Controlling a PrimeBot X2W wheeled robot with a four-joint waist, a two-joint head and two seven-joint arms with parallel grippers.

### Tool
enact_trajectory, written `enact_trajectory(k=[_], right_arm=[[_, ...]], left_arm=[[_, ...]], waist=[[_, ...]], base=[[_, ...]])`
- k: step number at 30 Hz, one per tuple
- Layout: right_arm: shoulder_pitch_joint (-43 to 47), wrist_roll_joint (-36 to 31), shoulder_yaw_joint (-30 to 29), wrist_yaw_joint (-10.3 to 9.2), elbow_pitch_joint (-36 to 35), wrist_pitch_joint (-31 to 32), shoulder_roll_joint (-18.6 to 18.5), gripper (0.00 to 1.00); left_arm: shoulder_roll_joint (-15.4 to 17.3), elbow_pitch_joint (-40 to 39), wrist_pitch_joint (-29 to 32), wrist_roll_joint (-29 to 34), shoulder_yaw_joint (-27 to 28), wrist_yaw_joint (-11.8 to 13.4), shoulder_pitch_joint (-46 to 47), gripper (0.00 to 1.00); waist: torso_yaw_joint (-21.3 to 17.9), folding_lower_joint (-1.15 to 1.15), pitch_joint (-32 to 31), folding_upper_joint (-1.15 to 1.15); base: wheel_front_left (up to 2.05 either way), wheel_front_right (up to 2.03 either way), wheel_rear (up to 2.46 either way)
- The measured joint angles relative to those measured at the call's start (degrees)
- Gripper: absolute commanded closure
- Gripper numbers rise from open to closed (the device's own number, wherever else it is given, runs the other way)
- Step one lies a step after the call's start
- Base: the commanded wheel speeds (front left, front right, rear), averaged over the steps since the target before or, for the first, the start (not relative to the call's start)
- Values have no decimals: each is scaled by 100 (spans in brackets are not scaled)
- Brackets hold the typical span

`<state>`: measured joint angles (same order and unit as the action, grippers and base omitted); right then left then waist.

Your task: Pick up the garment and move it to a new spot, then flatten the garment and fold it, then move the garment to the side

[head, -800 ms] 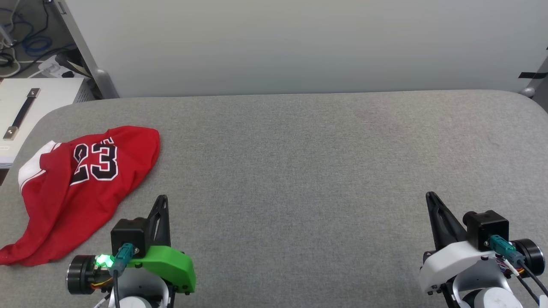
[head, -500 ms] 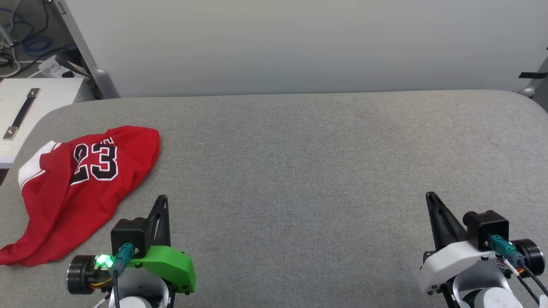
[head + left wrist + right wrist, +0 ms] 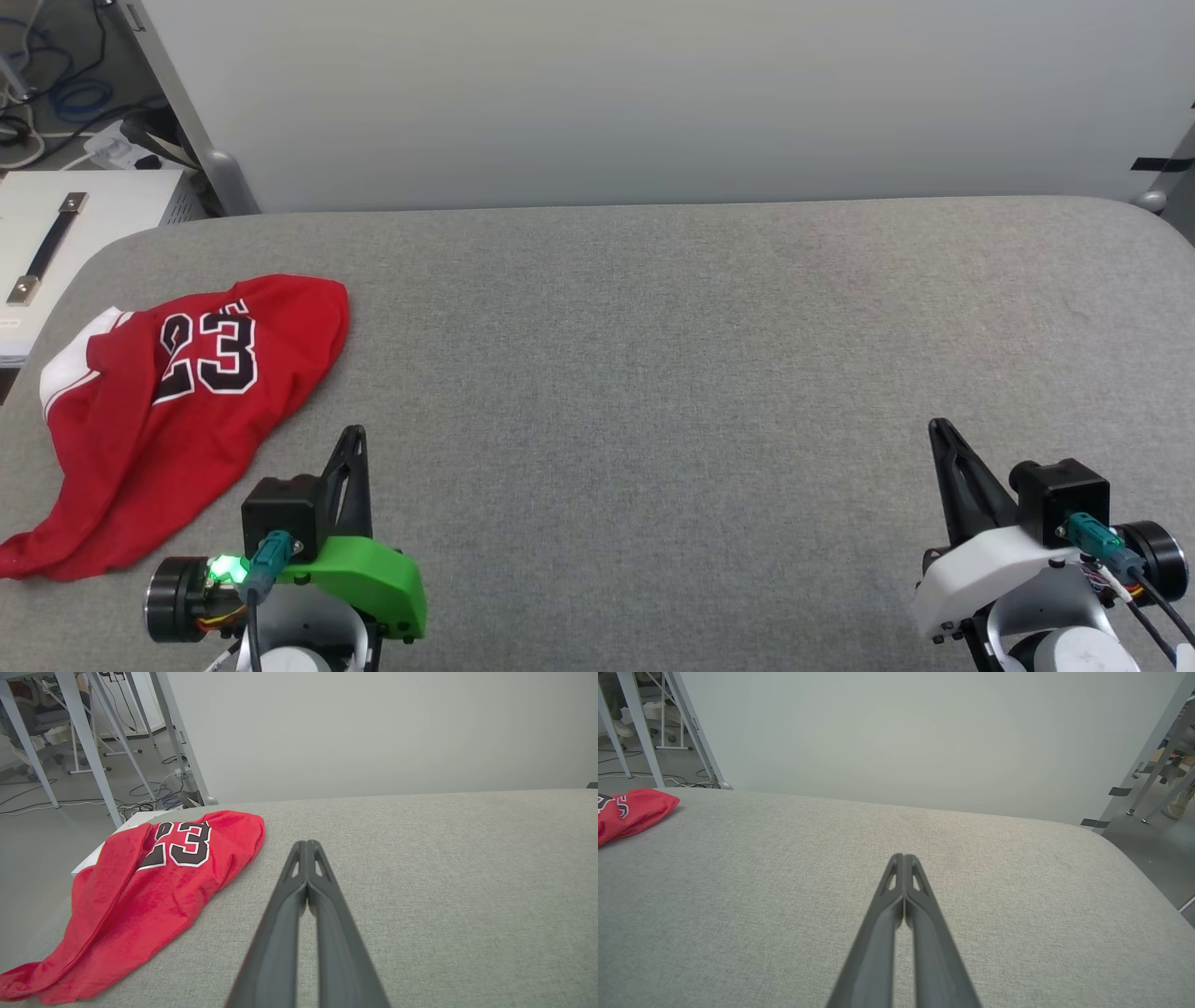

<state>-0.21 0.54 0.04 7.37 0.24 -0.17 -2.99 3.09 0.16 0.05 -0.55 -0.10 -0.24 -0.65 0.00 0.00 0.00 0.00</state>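
The garment is a red jersey with a black 23 outlined in white and a white sleeve, lying crumpled at the left end of the grey table. It also shows in the left wrist view and, as a red corner, in the right wrist view. My left gripper is shut and holds nothing, hovering just right of the garment's near part; its tips are pressed together. Far off at the lower right, my right gripper is also shut and bare, fingers closed.
A pale wall runs behind the table's far edge. A white cabinet with a dark handle stands off the table's left end, with cables and metal frame legs on the floor beyond. More frame legs stand past the right end.
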Motion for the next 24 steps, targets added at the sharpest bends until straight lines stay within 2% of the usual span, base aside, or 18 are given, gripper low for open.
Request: enact_trajectory(k=[3, 4, 24], right_arm=[[0, 0, 0, 0, 0, 1, 0, 100], [0, 1, 0, 0, 1, 0, 0, 0], [-2, 25, -1, 0, 69, -127, -1, 0]], left_arm=[[0, 0, 0, 0, 0, 0, 0, 100], [0, 0, 0, -1, 0, -1, -1, 0], [1, 88, -132, -4, 0, -1, -9, 0]], waist=[[0, 0, 0, 0], [0, 0, 0, 0], [-2, 0, -28, 0]], base=[[0, 0, 0], [0, 0, 0], [0, 0, 0]])
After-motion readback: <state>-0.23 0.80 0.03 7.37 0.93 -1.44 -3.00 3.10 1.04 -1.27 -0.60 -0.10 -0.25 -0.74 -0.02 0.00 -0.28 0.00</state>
